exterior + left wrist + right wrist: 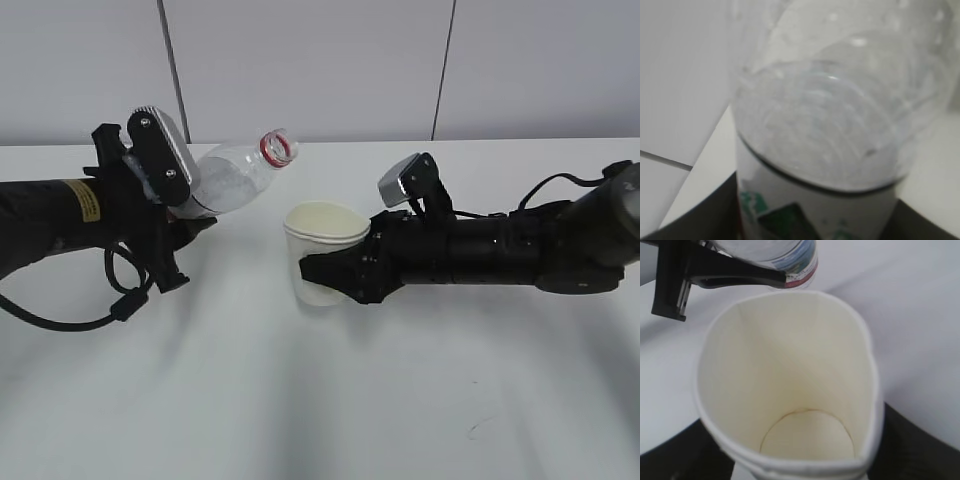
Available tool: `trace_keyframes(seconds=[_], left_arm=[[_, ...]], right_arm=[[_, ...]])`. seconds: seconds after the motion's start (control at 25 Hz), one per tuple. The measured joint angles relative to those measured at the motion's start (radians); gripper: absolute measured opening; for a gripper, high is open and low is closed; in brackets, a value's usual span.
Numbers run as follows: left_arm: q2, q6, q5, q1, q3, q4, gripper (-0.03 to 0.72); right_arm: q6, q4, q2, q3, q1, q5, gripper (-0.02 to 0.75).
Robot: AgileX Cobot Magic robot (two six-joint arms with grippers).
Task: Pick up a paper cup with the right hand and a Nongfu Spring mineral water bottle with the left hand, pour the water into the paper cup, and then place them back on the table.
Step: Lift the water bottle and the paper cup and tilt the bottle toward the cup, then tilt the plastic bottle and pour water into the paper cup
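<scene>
My left gripper (180, 225) is shut on the clear water bottle (235, 178) and holds it tilted, red-ringed mouth up and to the right, left of the cup. In the left wrist view the bottle (840, 125) fills the frame. My right gripper (325, 272) is shut on the off-white paper cup (322, 240), held upright just above the white table (300, 400), its rim squeezed oval. The right wrist view looks down into the cup (790, 380); its cream inside looks dry. The bottle's labelled base (785, 260) and the left gripper's fingers (715, 275) show beyond it.
A grey panelled wall (320, 70) stands behind the table. A black cable (60, 315) loops under the left arm. Nothing else lies on the tabletop in view.
</scene>
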State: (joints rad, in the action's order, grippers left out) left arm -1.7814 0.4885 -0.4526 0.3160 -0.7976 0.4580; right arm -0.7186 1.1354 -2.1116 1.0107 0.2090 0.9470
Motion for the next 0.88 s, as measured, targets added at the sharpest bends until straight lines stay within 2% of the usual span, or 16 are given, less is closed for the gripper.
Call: trace_keyframes(seconds=[0.28,0.44,0.64,0.88], left_arm=[[0.000,0.196,0.003,0.000,0.000,-0.115,0.376],[0.000,0.310,0.003,0.000,0.000,-0.215,0.376],[0.000,0.405,-0.011,0.000,0.000,-0.288,0.376],[0.000,0.502,-0.024,0.000,0.000,-0.349,0.376]], right_arm=[[-0.100,0.094,-0.001,0.057,0.000,-0.010,0.507],[-0.170,0.167,-0.002,0.089,0.000,-0.016,0.507],[-0.252,0.253,-0.002,0.136,0.000,-0.016,0.507],[-0.295,0.289,-0.005,0.175,0.000,-0.016,0.507]])
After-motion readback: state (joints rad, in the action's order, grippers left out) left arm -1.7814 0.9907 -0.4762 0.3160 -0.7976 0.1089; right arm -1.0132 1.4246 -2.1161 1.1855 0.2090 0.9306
